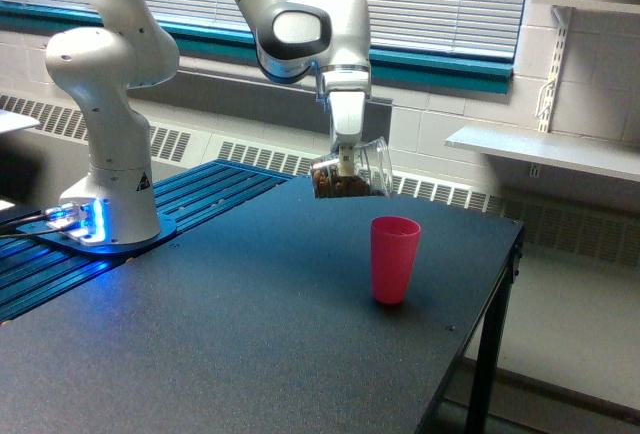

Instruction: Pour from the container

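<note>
My gripper (347, 161) hangs from the white arm and is shut on the container (353, 171), a small clear cup with brown granules lying along its lower side. The container is tilted, its wide mouth facing the exterior view's right. It hangs in the air above the black table (250, 334), up and to the left of the pink cup (394, 259). The pink cup stands upright on the table, its open mouth a little below and to the right of the container's mouth. No granules show falling.
The arm's white base (108, 184) stands at the exterior view's left on a blue-lit plate (85, 226). The table's right edge (495, 294) drops off just beyond the pink cup. A wall shelf (545, 149) and window blinds sit behind.
</note>
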You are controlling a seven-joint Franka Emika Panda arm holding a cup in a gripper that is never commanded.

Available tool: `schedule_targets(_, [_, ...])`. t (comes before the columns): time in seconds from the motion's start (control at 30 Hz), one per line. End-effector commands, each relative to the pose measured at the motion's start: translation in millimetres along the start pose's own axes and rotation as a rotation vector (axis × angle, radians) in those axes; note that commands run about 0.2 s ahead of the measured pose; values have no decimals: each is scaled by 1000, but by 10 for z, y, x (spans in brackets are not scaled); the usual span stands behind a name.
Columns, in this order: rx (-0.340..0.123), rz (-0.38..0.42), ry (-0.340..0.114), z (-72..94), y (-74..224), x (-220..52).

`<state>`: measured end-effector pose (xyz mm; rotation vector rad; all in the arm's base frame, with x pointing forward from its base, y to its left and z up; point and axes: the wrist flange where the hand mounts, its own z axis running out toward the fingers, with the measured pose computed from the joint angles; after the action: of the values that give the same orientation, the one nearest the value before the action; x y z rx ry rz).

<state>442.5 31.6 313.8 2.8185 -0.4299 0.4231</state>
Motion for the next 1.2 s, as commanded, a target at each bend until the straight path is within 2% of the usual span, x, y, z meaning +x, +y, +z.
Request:
schedule_targets(0.03, [-26, 9, 6, -24, -70, 17])
schedule_targets(1.2, [-149, -23, -4, -21, -201, 13])
